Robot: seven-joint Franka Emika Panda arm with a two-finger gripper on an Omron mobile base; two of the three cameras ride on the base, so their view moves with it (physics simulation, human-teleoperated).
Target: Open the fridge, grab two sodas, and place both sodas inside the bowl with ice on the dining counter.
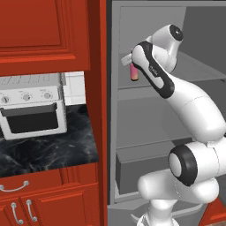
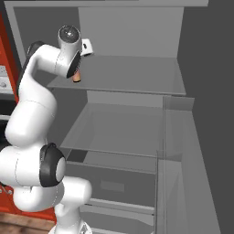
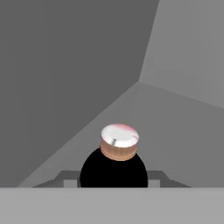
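toaster oven [image 1: 32,106]: white, on black marble counter [image 1: 53,152] | red cabinets [image 1: 42,33]: above and below

The fridge [image 2: 132,77] stands open, its grey shelves bare but for one soda [image 1: 133,73]. This slim pink-to-orange bottle is upright at the left front edge of the upper shelf, its pale cap towards the hand camera.
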